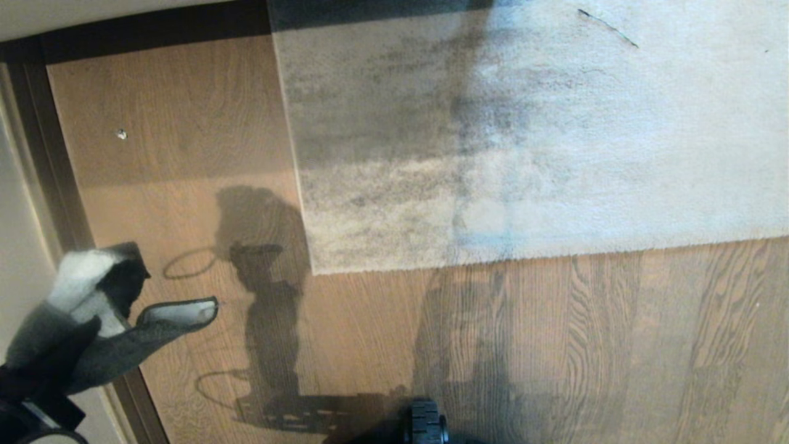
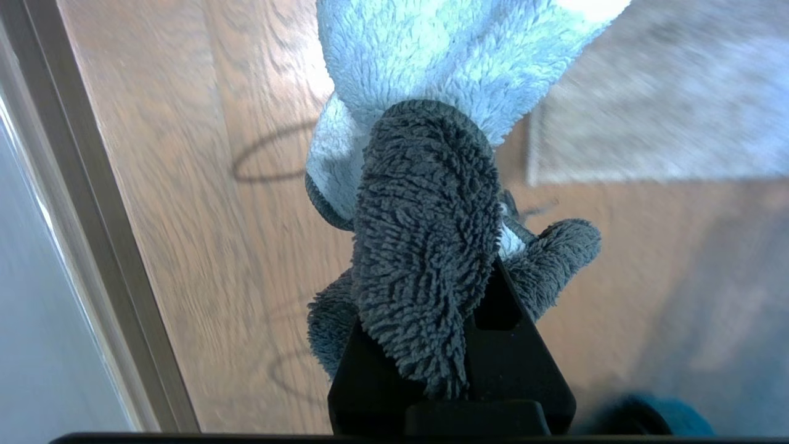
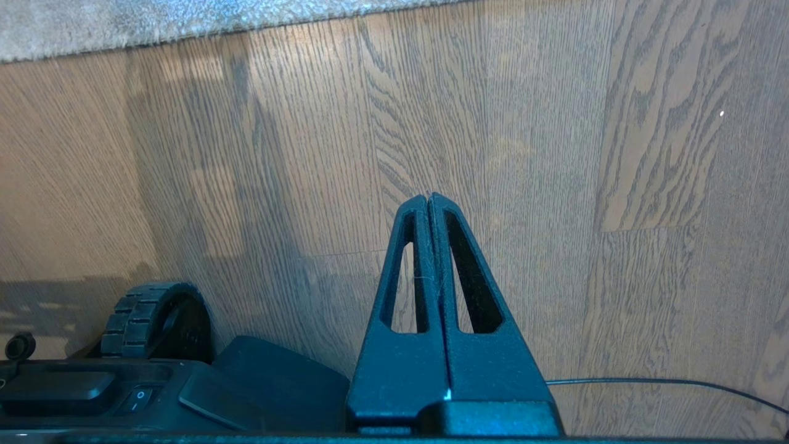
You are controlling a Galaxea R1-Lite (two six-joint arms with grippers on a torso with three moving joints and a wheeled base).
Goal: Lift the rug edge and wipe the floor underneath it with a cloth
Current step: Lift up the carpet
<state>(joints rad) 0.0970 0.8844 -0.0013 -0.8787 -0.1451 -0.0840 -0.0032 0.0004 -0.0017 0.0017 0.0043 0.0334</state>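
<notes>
**Cloth in my left grip, rug lying flat**

My left gripper (image 2: 431,271) is pinched tight on the cloth (image 2: 425,234), held up off the floor (image 1: 555,345) at my near left. The rag is shaggy microfibre in two tones: a dark grey looped pile folds over my fingers and hangs down past them, and a pale whitish part fans out beyond (from the head view it reads as a white patch above dark, drooping folds, with one flap sticking out toward the rug). It touches nothing but my gripper.

My right gripper (image 3: 429,246) is pressed fully together with nothing in it, parked well above the floor beside my base and one ridged black wheel (image 3: 148,314), with a thin black cable (image 3: 666,383) trailing on the planks near it.

The boards are light brown wood with strong dark grain, crossed by my own shadow. Farther out, the rug edge (image 1: 542,251) lies flat on them, a straight border meeting a square corner (image 1: 313,270). Its pile is short, light grey and darker in smudged patches. Beyond the bare wood on the left, a dark skirting strip (image 1: 148,28) runs along the wall.
</notes>
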